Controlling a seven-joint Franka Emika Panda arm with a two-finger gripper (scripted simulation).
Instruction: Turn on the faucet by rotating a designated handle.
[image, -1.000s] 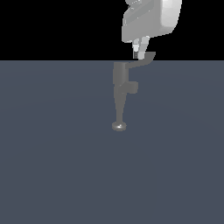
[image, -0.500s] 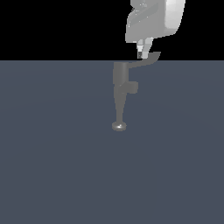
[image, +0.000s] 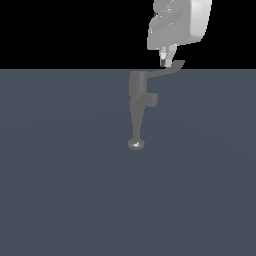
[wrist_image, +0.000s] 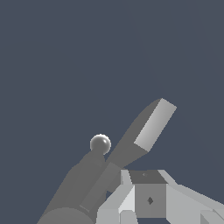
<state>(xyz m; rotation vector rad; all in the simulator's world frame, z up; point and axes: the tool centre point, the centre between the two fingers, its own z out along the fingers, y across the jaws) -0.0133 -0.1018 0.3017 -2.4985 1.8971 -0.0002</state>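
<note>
hovering gripper (image: 167, 62) at handle (image: 167, 70), grey faucet (image: 137, 107)

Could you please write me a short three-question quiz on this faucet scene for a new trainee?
1. True or false: in the exterior view, the gripper sits above the handle, near its outer end.
2. In the exterior view, toward which side of the faucet does the handle project? A) the exterior view's left B) the exterior view's right C) straight down
3. What shiny part ends the faucet's tapered stem?

Key
1. True: the fingertips come down right at the handle's paddle end.
2. B: it runs from the cylindrical top toward the exterior view's right.
3. A round disc, resting on the grey surface.
</note>
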